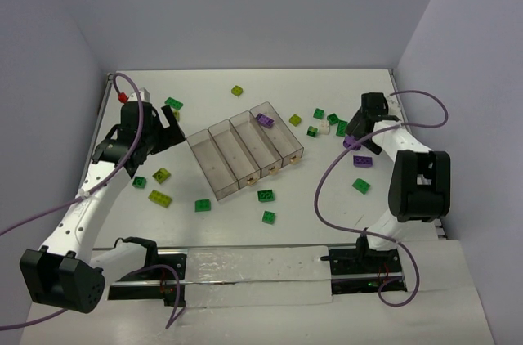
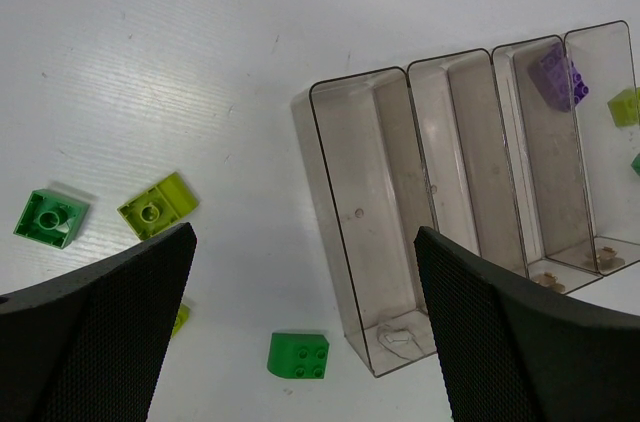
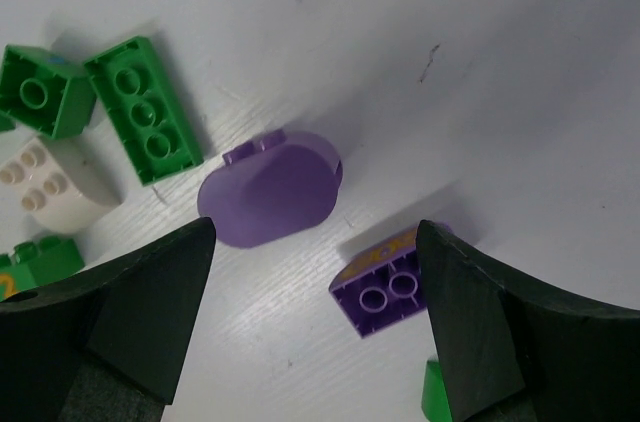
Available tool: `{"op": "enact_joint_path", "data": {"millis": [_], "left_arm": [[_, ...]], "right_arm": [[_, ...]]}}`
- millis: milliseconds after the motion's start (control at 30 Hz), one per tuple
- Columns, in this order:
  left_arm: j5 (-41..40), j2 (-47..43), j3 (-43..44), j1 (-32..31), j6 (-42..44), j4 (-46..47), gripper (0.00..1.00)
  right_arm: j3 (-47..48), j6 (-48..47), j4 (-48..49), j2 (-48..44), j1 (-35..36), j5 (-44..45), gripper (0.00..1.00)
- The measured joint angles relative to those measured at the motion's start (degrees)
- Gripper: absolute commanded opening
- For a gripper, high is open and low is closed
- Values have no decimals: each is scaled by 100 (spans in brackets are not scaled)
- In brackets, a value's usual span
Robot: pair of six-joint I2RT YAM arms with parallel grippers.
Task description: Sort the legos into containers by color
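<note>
Table: clear four-compartment tray at centre, angled. Left gripper left of tray, spread wide, empty. Right gripper far right, jaws apart over a rounded purple piece. One purple brick in third compartment from left; loose legos scattered around.

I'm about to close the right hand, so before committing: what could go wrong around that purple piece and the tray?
The rounded purple piece lies flat between the fingers of the open right hand; its curved edge may slip out on closing.
A second purple brick sits close beside it; the hand could knock it away.
The open left hand hangs near the tray's end compartment and could shove it.
</note>
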Motion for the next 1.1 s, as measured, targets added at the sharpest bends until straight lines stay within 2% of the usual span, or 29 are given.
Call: {"op": "enact_joint_path", "data": {"millis": [200, 467, 833, 1100], "left_arm": [[3, 0, 0, 0, -2, 2, 99], [9, 2, 0, 0, 0, 0, 99], [-8, -7, 0, 0, -4, -4, 99], [-6, -22, -2, 0, -9, -2, 99]], "right_arm": [[229, 20, 126, 567, -69, -188, 87], [426, 99, 350, 870, -69, -538, 86], [421, 63, 565, 924, -64, -836, 88], [395, -234, 609, 923, 178, -1376, 89]]}}
